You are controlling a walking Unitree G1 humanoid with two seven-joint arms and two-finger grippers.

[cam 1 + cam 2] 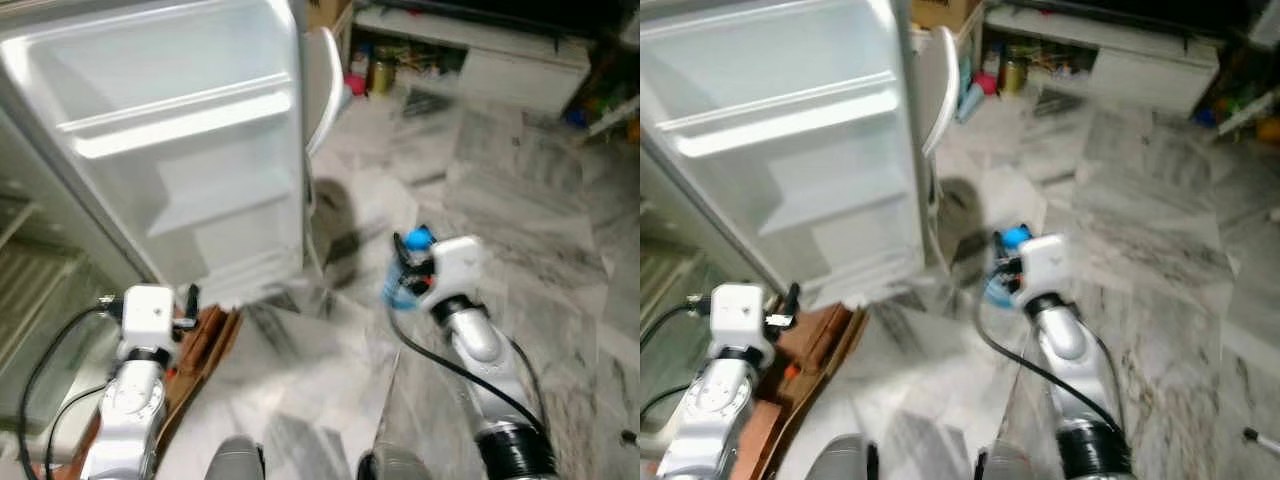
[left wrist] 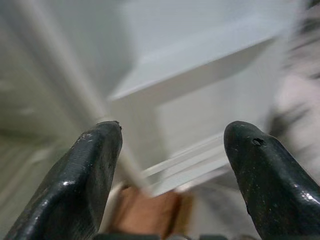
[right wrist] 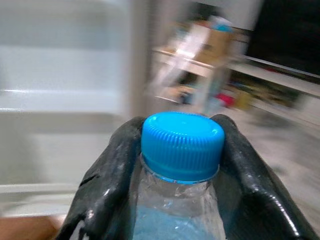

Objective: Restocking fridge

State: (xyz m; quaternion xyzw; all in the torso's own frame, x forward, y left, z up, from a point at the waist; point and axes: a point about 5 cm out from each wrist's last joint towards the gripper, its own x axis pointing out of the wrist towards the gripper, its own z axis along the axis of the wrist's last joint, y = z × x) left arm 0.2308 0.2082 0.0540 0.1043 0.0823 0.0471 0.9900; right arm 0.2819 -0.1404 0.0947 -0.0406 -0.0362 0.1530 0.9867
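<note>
- The right arm [image 1: 480, 350] is raised from the lower right of the head views, bent at the elbow, with its white wrist housing held above the marble floor [image 1: 540, 220].
- The right gripper [image 3: 180, 165] is seen pinched on a clear bottle [image 3: 175, 220]; one black finger is pressed to each side of the neck, just under the ribbed blue cap [image 3: 182, 145].
- The bottle is held upright in the air, well apart from the fridge; bluish contents can be made out through the plastic, though the blur leaves it unclear how full it is.
- The left arm [image 1: 135, 390] is extended forward at the lower left, its wrist near a brown cardboard box [image 1: 205, 345] on the floor.
- The left gripper [image 2: 170, 150] is held with its fingers [image 2: 90, 175] spread wide and nothing between them, pointed at the foot of the door.
- The fridge door [image 1: 180, 130] stands open ahead, white, with bare door shelves [image 1: 190, 120].
- Farther back, a low white cabinet [image 1: 480, 50] with small items on its shelf is seen along the far wall.
</note>
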